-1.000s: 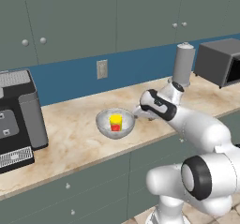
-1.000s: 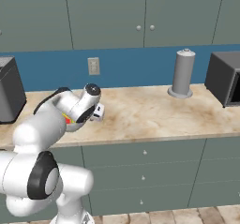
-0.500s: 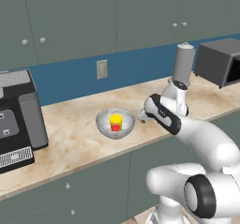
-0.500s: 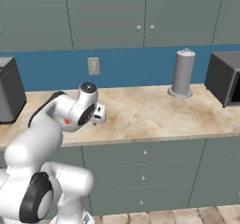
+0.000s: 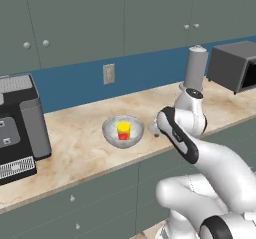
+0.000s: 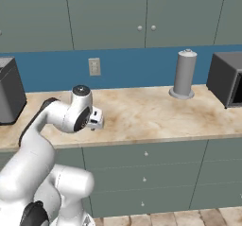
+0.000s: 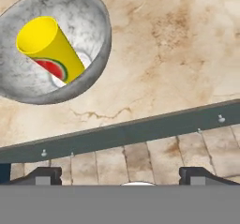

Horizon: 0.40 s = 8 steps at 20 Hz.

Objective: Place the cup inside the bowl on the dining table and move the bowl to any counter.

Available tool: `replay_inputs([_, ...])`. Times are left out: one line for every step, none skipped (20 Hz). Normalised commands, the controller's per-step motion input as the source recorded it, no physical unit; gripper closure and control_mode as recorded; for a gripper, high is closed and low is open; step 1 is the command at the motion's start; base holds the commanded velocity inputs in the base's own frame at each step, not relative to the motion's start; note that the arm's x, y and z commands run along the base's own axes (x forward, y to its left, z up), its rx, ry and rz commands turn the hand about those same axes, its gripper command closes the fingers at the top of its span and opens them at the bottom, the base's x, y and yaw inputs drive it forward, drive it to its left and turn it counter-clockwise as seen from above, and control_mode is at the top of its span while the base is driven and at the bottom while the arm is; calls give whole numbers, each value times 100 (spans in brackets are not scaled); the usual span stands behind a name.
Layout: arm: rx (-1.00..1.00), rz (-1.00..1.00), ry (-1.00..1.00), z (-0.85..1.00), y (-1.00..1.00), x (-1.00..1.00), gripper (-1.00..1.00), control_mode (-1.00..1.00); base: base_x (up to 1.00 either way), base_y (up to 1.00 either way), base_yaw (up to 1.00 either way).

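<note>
Upright inside the bowl [image 5: 123, 131] stands the cup [image 5: 123, 130], yellow with a red patch low on its side. That bowl rests on the counter [image 5: 90, 138], near its front edge, with the dark coffee machine [image 5: 17, 125] well off to one side and the grey canister [image 5: 195, 69] far to the other. My gripper [image 5: 154, 129] hangs just beside the bowl, jaws spread wide, holding nothing.

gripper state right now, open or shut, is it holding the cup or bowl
Gripper: open and empty, jaws wide apart, clear of the bowl, which sits on the counter with the cup inside.
</note>
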Motion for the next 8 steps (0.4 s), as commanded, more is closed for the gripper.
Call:
replay_inputs([-5,0,0,9,0,-41,-100,-100,0,0,0])
replay_inputs([-5,0,0,13,0,-41,-100,-100,0,0,0])
replay_inputs([-5,0,0,16,0,-36,-100,-100,0,0,0])
replay_inputs([-6,0,0,16,0,-31,-100,-100,0,0,0])
replay_inputs([-7,0,0,14,0,-25,-100,-100,0,0,0])
replay_inputs([-7,0,0,12,0,-21,-100,-100,0,0,0])
replay_inputs([-6,0,0,14,0,-20,-100,-100,0,0,0])
replay_inputs([-5,0,0,18,0,-29,-100,-100,0,0,0])
